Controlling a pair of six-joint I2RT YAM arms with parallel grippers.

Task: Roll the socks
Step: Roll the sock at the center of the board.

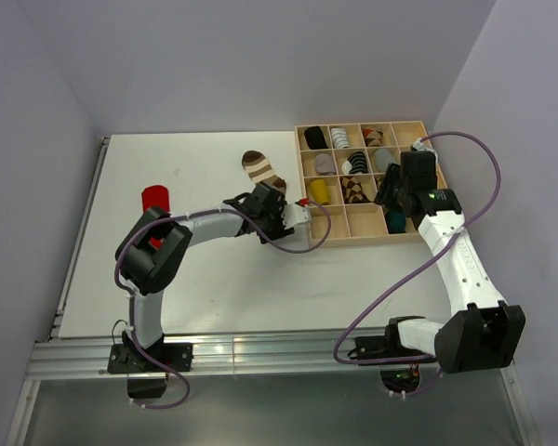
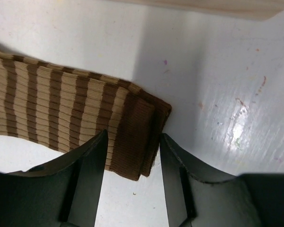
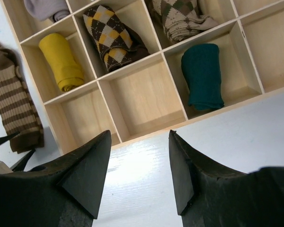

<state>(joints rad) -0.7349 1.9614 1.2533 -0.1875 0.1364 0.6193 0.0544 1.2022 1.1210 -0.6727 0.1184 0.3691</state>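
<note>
Progress, judging from layout: 10 of 12 socks looking done.
- Teal sock sitting rolled in near-row cell of tray, at table's far right corner.
- Red sock lying flat near left edge, outside tray.
- Striped sock lying flat toward far edge, just left of tray, awaiting rolling.
- Left fingers standing spread astride its brown cuff, not pinching.
- Right fingers hanging spread, empty, over tray's near rim.
- Other cells holding yellow, argyle, grey, black and striped bundles.
- 2 near-row cells beside teal sock sitting empty.

Top cam: high at rear, whole table. L wrist: close above striped sock. R wrist: over tray; sock shared.
</note>
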